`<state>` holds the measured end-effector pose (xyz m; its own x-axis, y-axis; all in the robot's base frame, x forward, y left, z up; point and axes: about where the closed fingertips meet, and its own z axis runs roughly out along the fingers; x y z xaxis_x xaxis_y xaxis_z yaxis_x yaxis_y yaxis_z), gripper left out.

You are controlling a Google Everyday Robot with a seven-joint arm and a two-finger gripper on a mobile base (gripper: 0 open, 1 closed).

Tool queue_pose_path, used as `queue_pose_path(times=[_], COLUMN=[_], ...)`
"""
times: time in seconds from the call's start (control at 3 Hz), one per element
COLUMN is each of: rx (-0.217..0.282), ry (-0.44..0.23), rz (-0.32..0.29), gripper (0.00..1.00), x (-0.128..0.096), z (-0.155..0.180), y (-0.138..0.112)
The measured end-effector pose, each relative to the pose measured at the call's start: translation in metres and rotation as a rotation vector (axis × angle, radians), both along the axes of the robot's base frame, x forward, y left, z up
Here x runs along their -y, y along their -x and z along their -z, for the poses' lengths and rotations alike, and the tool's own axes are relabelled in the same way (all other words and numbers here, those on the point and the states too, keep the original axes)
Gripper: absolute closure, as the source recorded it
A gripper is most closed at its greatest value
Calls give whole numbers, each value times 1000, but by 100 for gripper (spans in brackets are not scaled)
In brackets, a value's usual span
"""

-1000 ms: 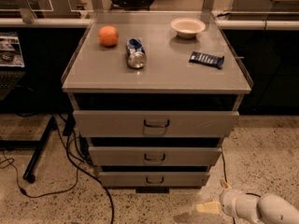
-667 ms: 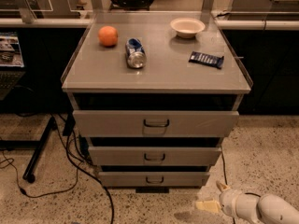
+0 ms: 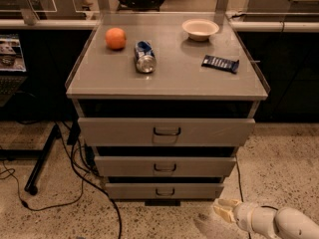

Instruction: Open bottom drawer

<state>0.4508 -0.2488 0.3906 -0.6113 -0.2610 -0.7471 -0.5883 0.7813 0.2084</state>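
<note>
The grey cabinet has three drawers. The bottom drawer [image 3: 199, 190] has the narrowest, shortest front, with a small dark loop handle [image 3: 165, 191] at its middle. Its front stands pushed in and its tray is hidden. My gripper [image 3: 216, 219] is low at the bottom right, just above the floor. It is below and to the right of the bottom drawer's right corner and does not touch it. Its cream fingers [image 3: 225, 210] look spread apart and hold nothing.
The middle drawer [image 3: 209, 166] and the wide top drawer [image 3: 214, 131] sit above. On the cabinet top [image 3: 189, 81] lie an orange [image 3: 115, 38], a crushed can [image 3: 145, 57], a white bowl [image 3: 200, 29] and a dark snack bar [image 3: 220, 63]. Black cables [image 3: 75, 183] and a stand leg [image 3: 41, 161] are on the floor at left.
My gripper has barely moved, but its fingers have partly closed. The drawers have not moved.
</note>
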Motion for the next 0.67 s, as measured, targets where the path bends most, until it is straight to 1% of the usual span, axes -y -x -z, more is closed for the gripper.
queue_pose_path(times=[0.33,0.67], rx=[-2,-6], ry=[1,3], rz=[-3,-10], gripper=[95,100], x=[-1,-5], z=[0,1], y=[1,2])
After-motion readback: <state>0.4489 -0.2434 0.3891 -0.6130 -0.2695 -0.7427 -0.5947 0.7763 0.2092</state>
